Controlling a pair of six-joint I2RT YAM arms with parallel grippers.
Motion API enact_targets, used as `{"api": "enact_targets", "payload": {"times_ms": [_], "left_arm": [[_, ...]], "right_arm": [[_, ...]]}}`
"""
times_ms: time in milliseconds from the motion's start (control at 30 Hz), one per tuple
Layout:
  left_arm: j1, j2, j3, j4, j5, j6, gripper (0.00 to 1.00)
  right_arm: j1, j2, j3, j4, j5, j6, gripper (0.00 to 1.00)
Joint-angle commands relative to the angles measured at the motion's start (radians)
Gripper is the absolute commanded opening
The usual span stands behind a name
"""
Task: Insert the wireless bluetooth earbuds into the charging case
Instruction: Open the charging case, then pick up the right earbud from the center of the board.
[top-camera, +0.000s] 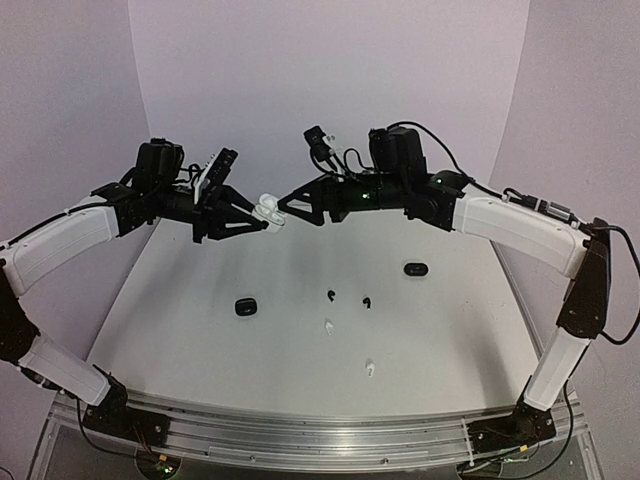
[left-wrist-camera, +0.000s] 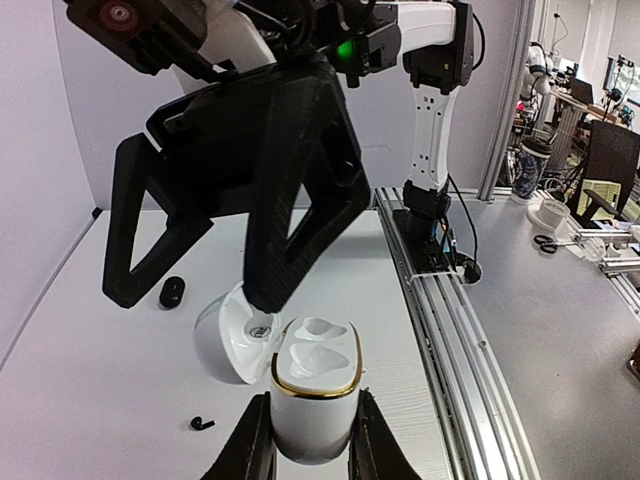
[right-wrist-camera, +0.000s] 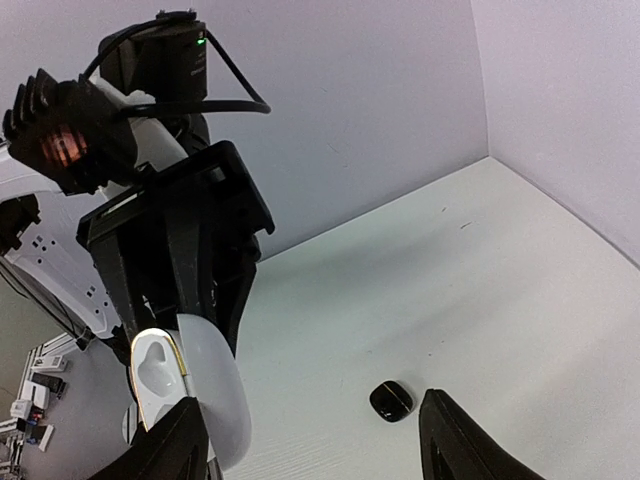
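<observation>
From above, we see the left gripper (top-camera: 262, 218) clamped on a white case (top-camera: 268, 208), holding it in the air over the far half of the table (top-camera: 200, 350). The right gripper (top-camera: 290, 207) meets it from the other side, its tips right at the case. Down on the table lie two black earbuds (top-camera: 331, 294) (top-camera: 367, 300) near the middle, two white earbuds (top-camera: 328, 325) (top-camera: 370, 368) nearer the arms, and two black cases (top-camera: 244, 306) (top-camera: 415, 268), one to the left and one to the right. From the left wrist, we see the white case pinched upright between our two fingers, its lid swung open to the left and its two moulded hollows facing up inside a gold rim. The right gripper hangs above with its fingers spread wide, one tip down at the inside of the open lid. One black case and one black earbud lie on the table beyond. From the right wrist, our fingers stand wide apart at the bottom edge; the white case sits just beside the left-hand finger, gripped by the left gripper, and a black case lies on the table between our fingers.
</observation>
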Motion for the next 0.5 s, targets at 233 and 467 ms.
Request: {"api": "enact_targets", "payload": {"times_ms": [233,467], "left_arm": [[-0.005,-0.025,0.037,0.043,0.075,-0.043,0.00],[-0.005,-0.010,0.016,0.135,0.059,-0.296,0.00]], "right_arm": [[-0.024,0.015,0.048,0.044,0.014,0.026,0.66],[-0.025,0.027,0.056,0.044,-0.012,0.040,0.70]]}}
